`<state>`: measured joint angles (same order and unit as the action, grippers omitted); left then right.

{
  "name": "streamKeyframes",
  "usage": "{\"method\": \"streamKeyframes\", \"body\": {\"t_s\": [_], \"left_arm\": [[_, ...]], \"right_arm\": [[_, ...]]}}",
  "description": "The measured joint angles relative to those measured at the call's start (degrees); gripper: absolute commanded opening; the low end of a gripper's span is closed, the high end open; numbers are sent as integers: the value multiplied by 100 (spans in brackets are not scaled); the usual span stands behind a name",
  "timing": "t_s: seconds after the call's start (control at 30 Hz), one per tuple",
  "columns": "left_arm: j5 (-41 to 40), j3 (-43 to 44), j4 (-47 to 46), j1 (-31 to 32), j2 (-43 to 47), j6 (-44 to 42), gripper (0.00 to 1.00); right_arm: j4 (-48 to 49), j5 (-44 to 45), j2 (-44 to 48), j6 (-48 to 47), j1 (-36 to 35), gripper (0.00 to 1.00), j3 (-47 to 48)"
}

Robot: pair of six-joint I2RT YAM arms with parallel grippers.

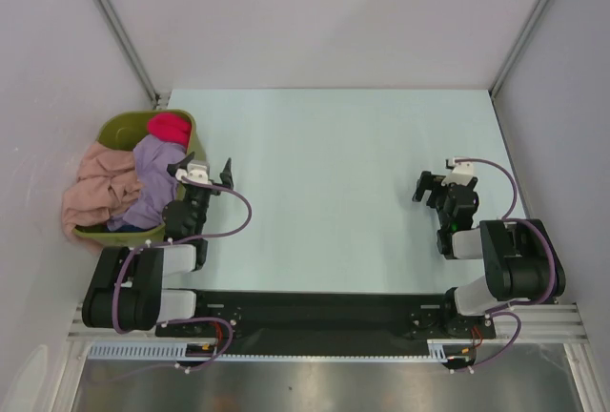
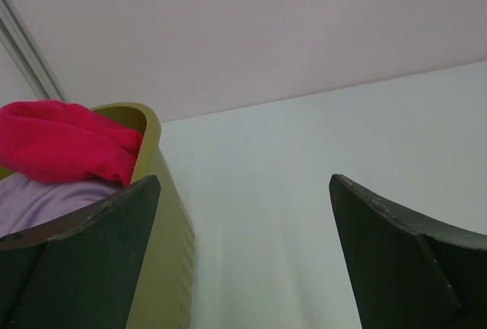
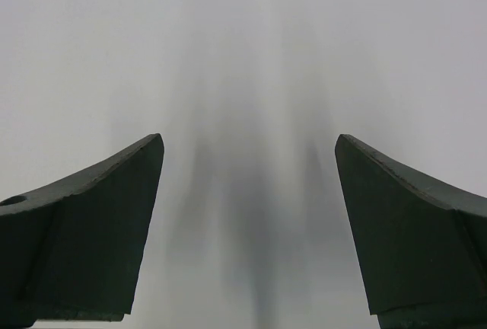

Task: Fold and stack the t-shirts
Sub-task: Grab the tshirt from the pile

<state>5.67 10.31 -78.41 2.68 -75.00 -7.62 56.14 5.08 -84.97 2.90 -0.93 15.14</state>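
The t-shirts lie crumpled in an olive-green tub (image 1: 112, 132) at the table's left edge. A red tee (image 1: 169, 127) is on top at the far end, a lavender one (image 1: 152, 178) is in the middle, and a peach-pink one (image 1: 93, 193) hangs over the left side. I can just make out a dark blue one near the front. My left gripper (image 1: 204, 170) is open and empty, just right of the tub. Its wrist view shows the gripper (image 2: 245, 184), the red tee (image 2: 68, 150), the lavender cloth (image 2: 38, 199) and the tub wall (image 2: 163, 222). My right gripper (image 1: 434, 186) is open and empty over bare table at the right (image 3: 249, 142).
The pale table top (image 1: 324, 183) is bounded by grey walls at the back and on both sides, with metal posts in the far corners. The tub stands against the left wall. Both arm bases sit on a black rail (image 1: 315, 312) at the near edge.
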Motion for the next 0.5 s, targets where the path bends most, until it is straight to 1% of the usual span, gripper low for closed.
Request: {"method": "streamKeyframes", "body": {"t_s": [0.27, 0.33, 0.37, 0.43, 0.5], "left_arm": [[17, -7, 13, 0, 20, -7, 100], [240, -11, 297, -2, 243, -57, 100], [404, 17, 684, -4, 455, -98, 100], [1029, 186, 1897, -7, 1097, -310, 100], [1818, 656, 3195, -2, 1561, -568, 100]], "right_arm": [[0, -17, 0, -2, 31, 100, 0], [-2, -17, 0, -2, 31, 100, 0], [2, -22, 0, -4, 31, 100, 0], [-114, -50, 70, -26, 26, 100, 17], [-925, -28, 446, -48, 0, 100, 262]]}}
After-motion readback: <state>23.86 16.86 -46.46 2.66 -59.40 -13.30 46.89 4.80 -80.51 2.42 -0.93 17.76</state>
